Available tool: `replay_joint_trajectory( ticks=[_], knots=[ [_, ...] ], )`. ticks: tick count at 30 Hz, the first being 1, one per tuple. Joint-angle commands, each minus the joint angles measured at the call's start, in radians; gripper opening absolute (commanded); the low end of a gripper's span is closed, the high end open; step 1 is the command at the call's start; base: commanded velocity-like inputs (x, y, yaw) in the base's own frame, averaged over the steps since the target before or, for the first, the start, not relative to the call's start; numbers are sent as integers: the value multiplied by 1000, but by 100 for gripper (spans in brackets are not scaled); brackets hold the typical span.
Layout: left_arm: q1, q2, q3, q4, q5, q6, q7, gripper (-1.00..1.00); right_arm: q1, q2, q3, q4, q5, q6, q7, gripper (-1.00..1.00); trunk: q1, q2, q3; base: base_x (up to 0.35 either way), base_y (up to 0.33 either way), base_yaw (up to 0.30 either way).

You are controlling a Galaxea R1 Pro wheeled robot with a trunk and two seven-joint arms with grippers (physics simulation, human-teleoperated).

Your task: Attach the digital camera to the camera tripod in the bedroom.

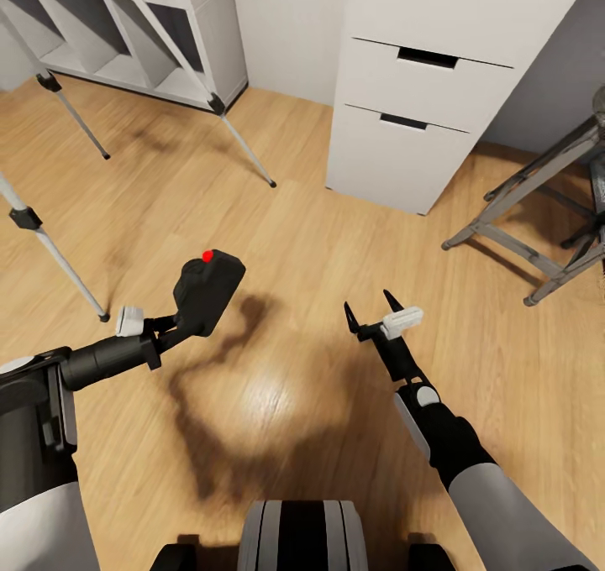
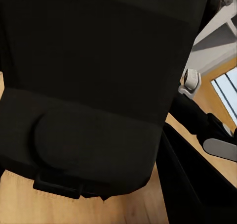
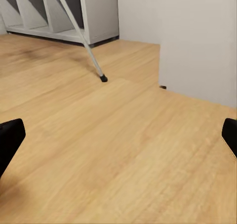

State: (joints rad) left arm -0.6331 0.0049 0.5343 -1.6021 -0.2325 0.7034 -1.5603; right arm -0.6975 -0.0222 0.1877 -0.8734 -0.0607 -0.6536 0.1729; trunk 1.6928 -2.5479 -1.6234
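Black and boxy, the digital camera [image 1: 208,290] sits pinched in my left pincer [image 1: 172,323], held above the light wood floor [image 1: 286,243], its red dot facing up. From the left wrist view the digital camera [image 2: 89,85] is so close I see no lettering on it. My right pincer [image 1: 370,311] is spread wide with nothing between its fingers, well apart from the camera. From the right wrist its two dark fingertips [image 3: 10,137] show at the frame's edges. The camera tripod [image 1: 244,147] stands ahead on my left, its thin silver legs planted on the floor before a white cube shelf [image 1: 160,42] whose visible cubbies hold nothing I can see. A white drawer cabinet [image 1: 412,109] stands ahead, drawers shut, with a grey stool [image 1: 538,193] at its right.
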Motion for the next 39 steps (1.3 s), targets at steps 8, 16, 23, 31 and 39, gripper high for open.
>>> replay_joint_trajectory(
  ticks=[8,16,23,31,39],
  knots=[
    [0,0,6,-3,-10,8,-11,-100,0,-1,2,1,-6,-8,6,100,-4,2,31,0,0,0],
    [-1,0,1,-5,-10,37,-11,-100,7,-1,2,24,-5,-6,7,100,-7,4,61,0,0,0],
    [0,0,0,-6,-10,82,-11,-100,9,-1,3,50,-6,-9,6,100,-10,5,89,0,0,0],
    [-1,0,0,-5,-10,85,-11,-100,9,-1,1,51,-7,2,5,100,-14,7,119,0,0,0],
    [-1,0,0,-5,-10,85,-11,-100,9,-1,5,60,-5,1,7,100,-18,9,150,0,0,0]
  ],
)
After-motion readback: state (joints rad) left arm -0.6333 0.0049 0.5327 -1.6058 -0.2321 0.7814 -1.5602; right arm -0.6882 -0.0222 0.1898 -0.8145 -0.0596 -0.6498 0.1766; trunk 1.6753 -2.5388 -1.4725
